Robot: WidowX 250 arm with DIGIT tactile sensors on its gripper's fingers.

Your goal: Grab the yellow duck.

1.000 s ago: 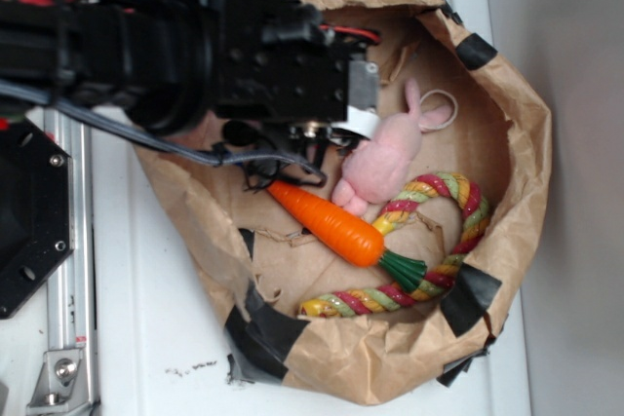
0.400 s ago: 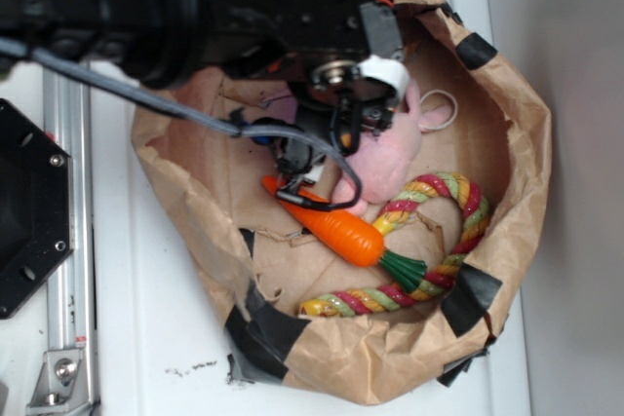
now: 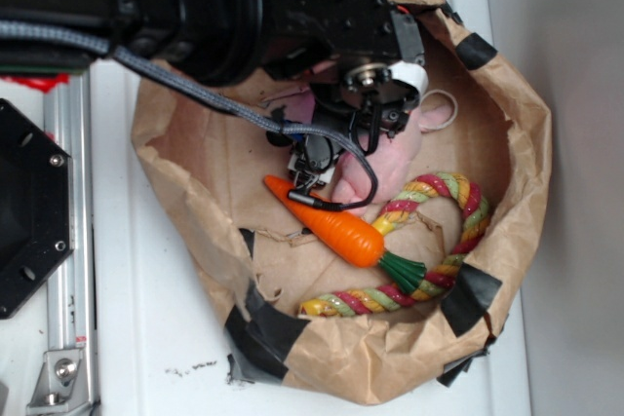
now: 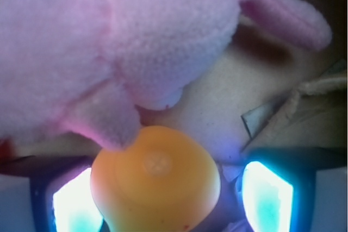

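In the exterior view, the yellow duck cannot be made out: the black arm (image 3: pixel 195 7) and its wrist cover the upper part of the brown paper bag (image 3: pixel 526 143), and the gripper itself is visible beneath them. Only part of the pink bunny (image 3: pixel 395 168) is seen below the wrist, its body largely masked by the arm and a looping black cable (image 3: pixel 331 143). The orange carrot toy (image 3: pixel 331 226) lies mostly in sight on the bag floor, its green top touching the striped rope toy (image 3: pixel 439 241), which curves along the bag's lower right wall.

In the wrist view, the yellow duck (image 4: pixel 155 180) is shown as a rounded orange-yellow shape at the bottom centre, cut off by the lower edge, with the pink bunny (image 4: pixel 119 42) pressed against its top. The gripper (image 4: pixel 163 199) is seen only as two glowing fingers (image 4: pixel 266 196), one on each side of the duck; whether they actually press on it cannot be told.
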